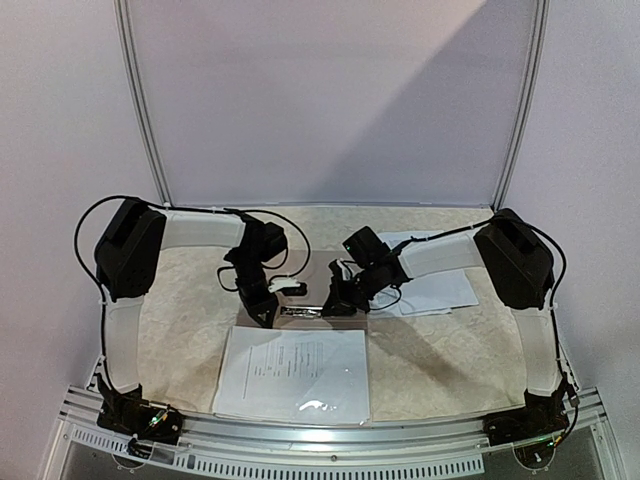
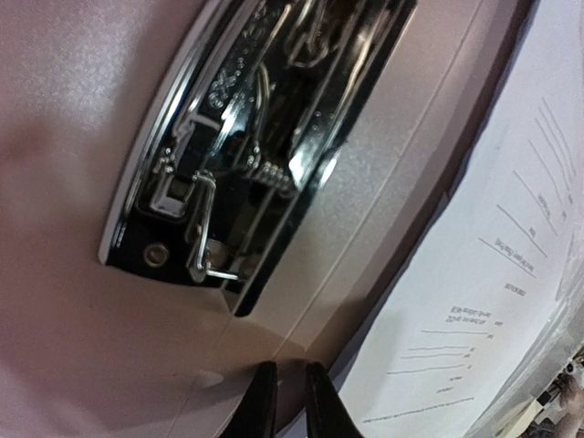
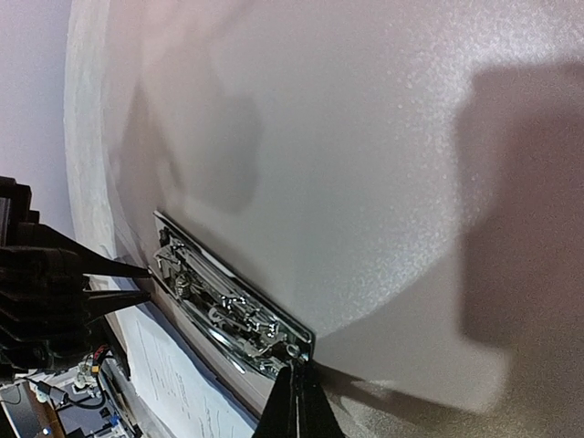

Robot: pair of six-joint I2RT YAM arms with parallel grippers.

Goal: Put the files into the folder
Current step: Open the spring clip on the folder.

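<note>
Open folder (image 3: 365, 137) flat on tabletop (image 1: 190, 320). Left fingers (image 2: 265, 406) slightly apart beside its metal clip (image 2: 265, 146). Right fingers (image 3: 290, 412) pressed together at clip's other end (touching). Sleeved files (image 1: 295, 375) just nearside of clip.

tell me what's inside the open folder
A metal clip on the inner face of the folder, no sheet clipped. Whether the sleeved sheet covers its near flap is unclear.

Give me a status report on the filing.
Left gripper barely apart at clip, grip unclear; right gripper shut at its other end. Folder open, files outside it. Both grippers crowd clip.
</note>
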